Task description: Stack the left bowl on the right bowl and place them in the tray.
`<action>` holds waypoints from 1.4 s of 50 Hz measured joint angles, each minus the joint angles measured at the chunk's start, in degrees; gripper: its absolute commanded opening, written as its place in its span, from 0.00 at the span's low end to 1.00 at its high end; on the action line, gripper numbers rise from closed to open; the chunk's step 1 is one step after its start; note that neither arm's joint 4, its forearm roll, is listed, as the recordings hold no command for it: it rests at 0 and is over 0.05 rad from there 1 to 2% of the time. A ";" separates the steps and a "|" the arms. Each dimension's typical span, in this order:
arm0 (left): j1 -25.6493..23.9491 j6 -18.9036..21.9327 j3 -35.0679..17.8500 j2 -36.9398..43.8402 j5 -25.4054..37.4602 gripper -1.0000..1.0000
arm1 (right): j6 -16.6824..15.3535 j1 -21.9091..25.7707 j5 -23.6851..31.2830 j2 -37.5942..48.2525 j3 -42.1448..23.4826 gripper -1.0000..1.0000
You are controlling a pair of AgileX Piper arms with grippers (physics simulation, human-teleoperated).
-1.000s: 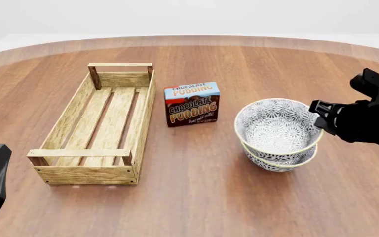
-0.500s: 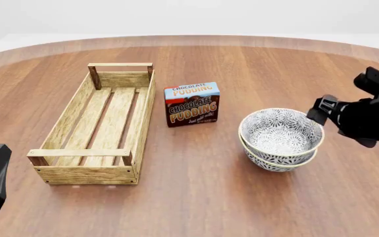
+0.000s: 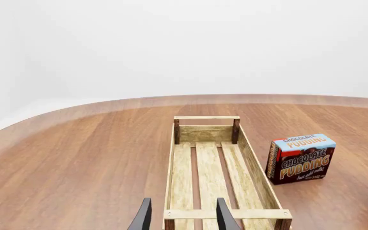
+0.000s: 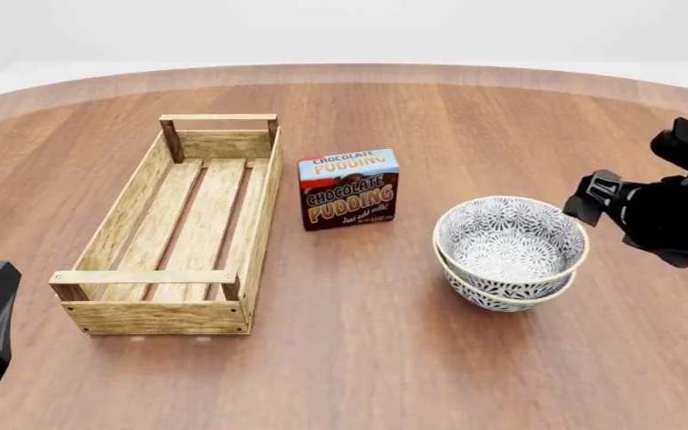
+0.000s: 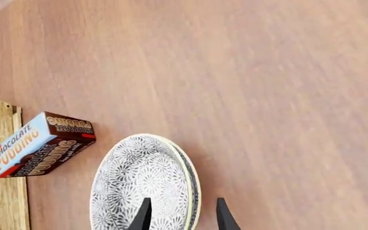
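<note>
Stacked bowls [image 4: 511, 252] right of pudding box [image 4: 349, 189]; tray [image 4: 183, 224] left of box. Right gripper [image 5: 182, 215] released astride bowl rim. Left gripper [image 3: 181, 216] released, near tray end.

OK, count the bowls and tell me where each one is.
2. Both are stacked on the table right of the pudding box: the upper bowl sits nested in the lower bowl, of which only the outer side shows. None is in the tray.
</note>
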 measured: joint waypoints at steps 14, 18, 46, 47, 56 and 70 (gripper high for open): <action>0.00 0.00 0.00 0.00 0.00 1.00 | 0.24 1.71 2.56 0.96 0.04 1.00; 0.00 0.00 0.00 0.00 0.00 1.00 | -0.24 1.80 2.99 1.66 -0.31 1.00; 0.00 0.00 0.00 0.00 0.00 1.00 | -0.53 3.68 0.03 7.89 -0.15 1.00; 0.00 0.00 0.00 0.00 0.00 1.00 | -0.41 3.83 -0.23 8.10 -0.01 1.00; 0.00 0.00 0.00 0.00 0.00 1.00 | 0.89 5.17 -3.10 10.31 1.49 1.00; 0.00 0.00 0.00 0.00 0.00 1.00 | 3.34 6.36 -6.74 12.70 3.48 0.00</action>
